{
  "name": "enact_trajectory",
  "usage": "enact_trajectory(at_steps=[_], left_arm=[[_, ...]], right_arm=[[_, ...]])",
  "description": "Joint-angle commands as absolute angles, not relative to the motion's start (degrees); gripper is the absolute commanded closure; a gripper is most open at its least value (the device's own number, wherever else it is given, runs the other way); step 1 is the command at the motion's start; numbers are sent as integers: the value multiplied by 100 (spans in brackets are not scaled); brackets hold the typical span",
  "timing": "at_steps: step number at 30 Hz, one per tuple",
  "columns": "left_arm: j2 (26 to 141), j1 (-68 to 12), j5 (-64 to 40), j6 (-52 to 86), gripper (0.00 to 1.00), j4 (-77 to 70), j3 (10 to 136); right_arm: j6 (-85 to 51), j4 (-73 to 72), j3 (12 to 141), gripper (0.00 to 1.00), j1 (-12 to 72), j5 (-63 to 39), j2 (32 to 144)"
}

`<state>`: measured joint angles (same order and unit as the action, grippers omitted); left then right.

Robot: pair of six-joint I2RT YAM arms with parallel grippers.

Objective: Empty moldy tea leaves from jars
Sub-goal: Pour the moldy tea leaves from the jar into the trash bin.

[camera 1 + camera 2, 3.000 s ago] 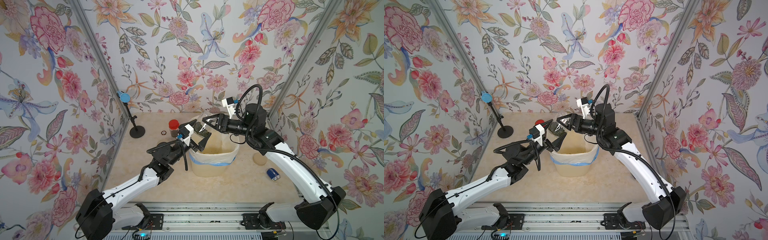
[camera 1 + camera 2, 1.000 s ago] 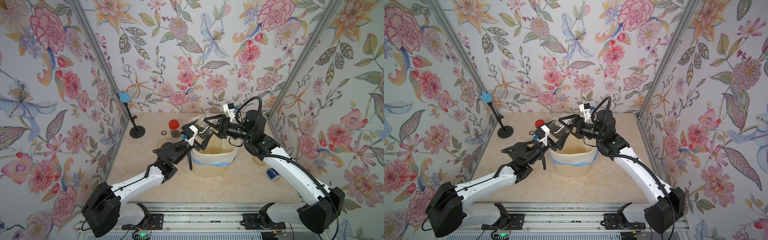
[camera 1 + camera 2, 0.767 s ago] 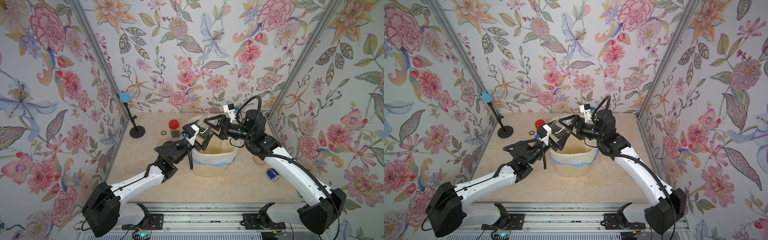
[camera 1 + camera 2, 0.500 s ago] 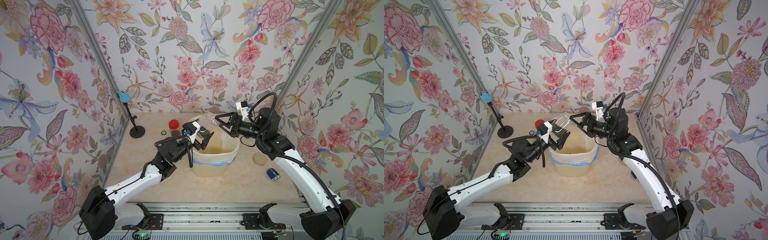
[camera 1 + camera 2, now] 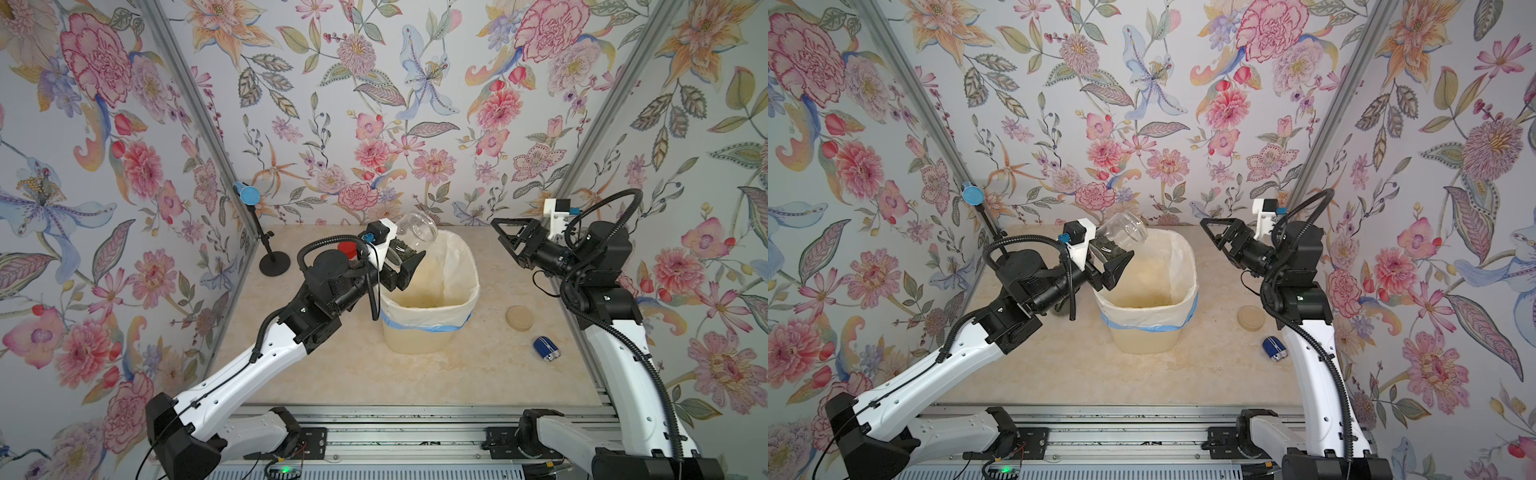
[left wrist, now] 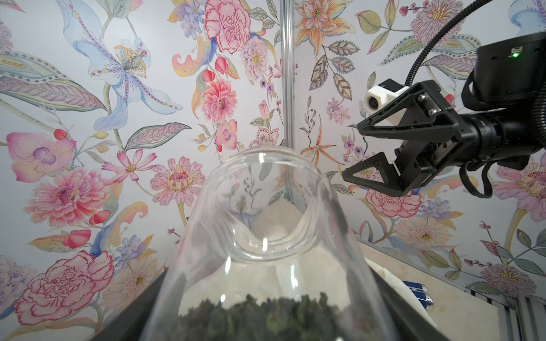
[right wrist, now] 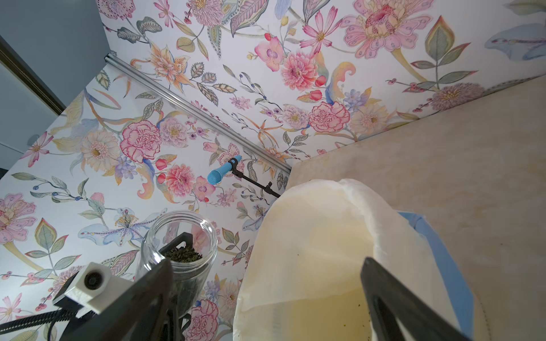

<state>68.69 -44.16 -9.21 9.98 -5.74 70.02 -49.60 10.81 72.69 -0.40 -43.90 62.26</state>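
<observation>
Far left at the back of the counter [image 5: 332, 374], a mic stand [image 5: 274, 264] is standing near the wall. Beside it, a red-capped jar [image 5: 348, 249] is peeking out from behind the left arm. Next, the left end effector [image 5: 406, 258] is clamping a clear, lidless jar [image 5: 417, 229] by its lower body and holding it over the back left rim of the bin [image 5: 428, 332]. The jar is leaning with its open mouth raised toward the right, and dark leaves [image 6: 266, 316] are lying heaped at its base. Right of the bin, the right end effector [image 5: 505, 241] is hanging in the air with its jaws spread wide, gripping nothing. Nearer the front, a beige lid [image 5: 519, 318] and a blue cylinder [image 5: 546, 349] are lying on the counter, near each other.
</observation>
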Motion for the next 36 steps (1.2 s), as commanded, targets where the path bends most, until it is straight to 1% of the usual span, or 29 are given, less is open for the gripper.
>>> enact_trajectory(at_steps=[1,5,9,12,14,16,17,19,20,21,23,27,33,36], left_arm=[[6928,-4451,-1034,1542,55,783,7760],[7159,-4465,-1013,1912,55,1798,8301],[7664,-4476,-1024,2304,56,2904,8830],[8243,-4474,-752,2430,56,3779,9427],[9003,-4442,-731,2469,55,4537,10262],[10190,-4412,-911,2397,58,5666,11511],[10668,-4422,-945,2338,62,6199,12092],[11637,-4540,-769,2303,63,7417,13482],[12033,-4636,-759,2288,62,7766,14189],[12136,-4674,-809,2376,62,7728,14426],[12142,-4678,-827,2492,62,7751,14411],[11596,-4686,-683,2371,63,7732,13276],[11008,-4609,-468,2265,61,7744,13364],[10975,-4530,-577,2125,61,7748,13469]], right_arm=[[-4746,951,7009,0,-287,-4775,6064],[-4801,600,6601,0,-429,-4875,5852],[-4833,268,6078,0,-488,-4949,5626],[-5078,-268,5539,0,-491,-5013,5456],[-5393,-778,5123,0,-485,-5132,5351],[-5629,-1145,4741,0,-495,-5193,5204],[-5712,-1250,4599,0,-503,-5218,5121],[-5813,-1397,4348,0,-554,-5319,4904],[-5811,-1374,4253,0,-604,-5355,4785],[-5814,-1363,4167,0,-668,-5403,4676],[-5818,-1356,4067,0,-827,-5570,4560],[-5924,-1458,3929,0,-1186,-5871,4477],[-5971,-1669,3929,0,-1169,-5858,4714],[-5839,-1548,3896,0,-1169,-5860,4781]])
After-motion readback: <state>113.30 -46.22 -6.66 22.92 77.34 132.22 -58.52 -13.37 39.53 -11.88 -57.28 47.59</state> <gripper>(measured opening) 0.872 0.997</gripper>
